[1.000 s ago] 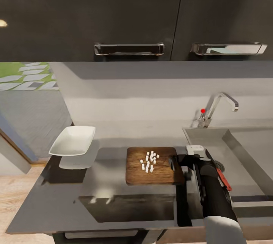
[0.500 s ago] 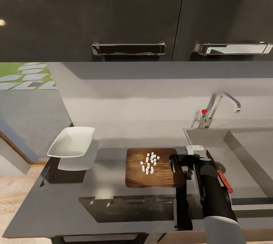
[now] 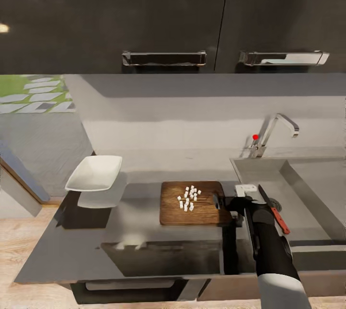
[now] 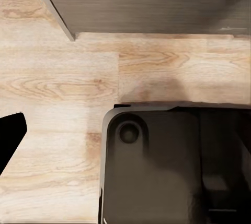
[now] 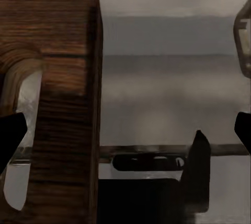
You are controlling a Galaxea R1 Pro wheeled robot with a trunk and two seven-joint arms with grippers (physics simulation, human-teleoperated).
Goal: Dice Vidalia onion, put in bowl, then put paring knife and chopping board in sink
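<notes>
Your right pincer (image 3: 222,202) sits at the right edge of the chopping board (image 3: 192,205), low over the table (image 3: 72,251), with the dark arm running back toward the table's front edge. In the right wrist view the board (image 5: 63,78) fills one side, its handle cut-out close to one fingertip, and both fingertips sit wide apart at the edges of the picture; your pincer is spread open, and I cannot tell whether it touches the board.

The diced onion (image 3: 189,198), a cluster of small white cubes, lies on the board's middle, toward its far side. The paring knife (image 3: 273,208) rests just right of your arm in the basin of the sink (image 3: 307,189), blade pointing away, red handle nearer the front. The bowl (image 3: 94,173) stands at the table's far left corner, well apart from the board.

Your left wrist view looks down at a wooden floor (image 4: 57,88) and a dark part of the robot's body (image 4: 162,166); I cannot tell how your left pincer stands.
</notes>
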